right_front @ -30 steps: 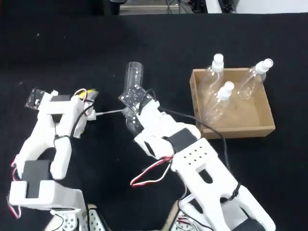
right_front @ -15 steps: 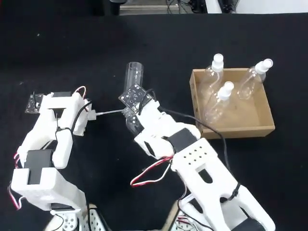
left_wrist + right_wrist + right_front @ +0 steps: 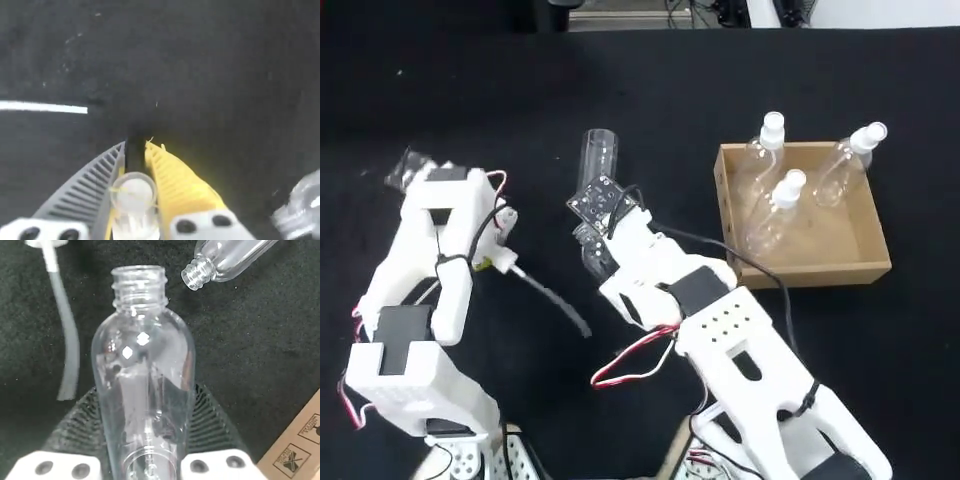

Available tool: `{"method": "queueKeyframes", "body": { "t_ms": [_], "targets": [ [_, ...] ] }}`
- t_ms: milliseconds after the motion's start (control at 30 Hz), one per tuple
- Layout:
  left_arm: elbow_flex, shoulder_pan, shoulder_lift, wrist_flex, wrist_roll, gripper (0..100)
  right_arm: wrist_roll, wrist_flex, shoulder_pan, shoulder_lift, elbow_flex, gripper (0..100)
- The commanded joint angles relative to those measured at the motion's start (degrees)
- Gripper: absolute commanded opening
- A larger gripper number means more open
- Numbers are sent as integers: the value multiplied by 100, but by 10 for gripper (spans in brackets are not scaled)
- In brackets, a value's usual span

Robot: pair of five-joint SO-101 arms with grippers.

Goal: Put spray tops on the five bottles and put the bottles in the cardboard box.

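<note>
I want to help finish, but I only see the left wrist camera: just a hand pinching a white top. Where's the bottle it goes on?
Observer: The right hand holds a clear bottle with no top on its neck.
Operator: Is that the last one?
Observer: No, a second bottle lies on the table just past it, also without a top.
Operator: How many are in the box?
Observer: Three capped bottles are in the cardboard box.
</note>
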Motion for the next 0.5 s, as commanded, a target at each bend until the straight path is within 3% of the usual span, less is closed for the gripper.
{"method": "queueKeyframes", "body": {
  "t_ms": [0, 133, 300, 467],
  "targets": [
    [-620, -92, 0, 536, -2277, 33, 26, -105, 88, -198, -48, 11],
    [-549, -119, 141, 571, -2611, 47, 26, -105, 88, -198, -48, 11],
    [-541, -101, 651, 580, -2971, 186, 26, -105, 88, -198, -48, 11],
    [-681, -84, 844, 782, -3429, 198, 26, -105, 88, -198, -48, 11]
  ]
}}
